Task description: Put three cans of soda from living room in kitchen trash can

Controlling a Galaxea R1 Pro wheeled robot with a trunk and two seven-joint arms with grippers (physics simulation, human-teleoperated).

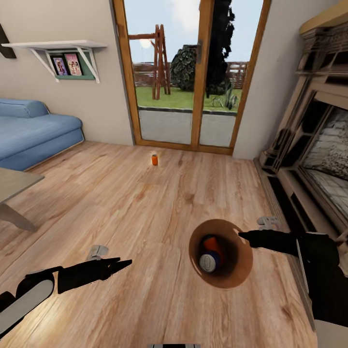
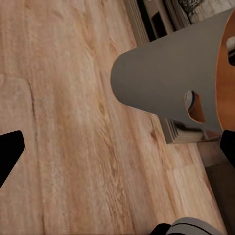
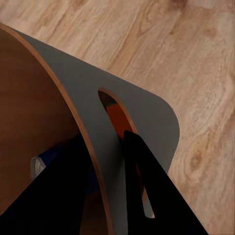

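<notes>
Gripping the tash can rim, right fingers half-hide its cans.

Your left arm reaches in from the near left, white forearm low, black wrist and left gripper pointing right and slightly far, held level. Its fingers are wide apart with nothing between them. Your right arm comes in from the near right, black wrist pointing left. Your right gripper is clamped across the wall of the trash can, one finger inside and one outside the rim.
</notes>
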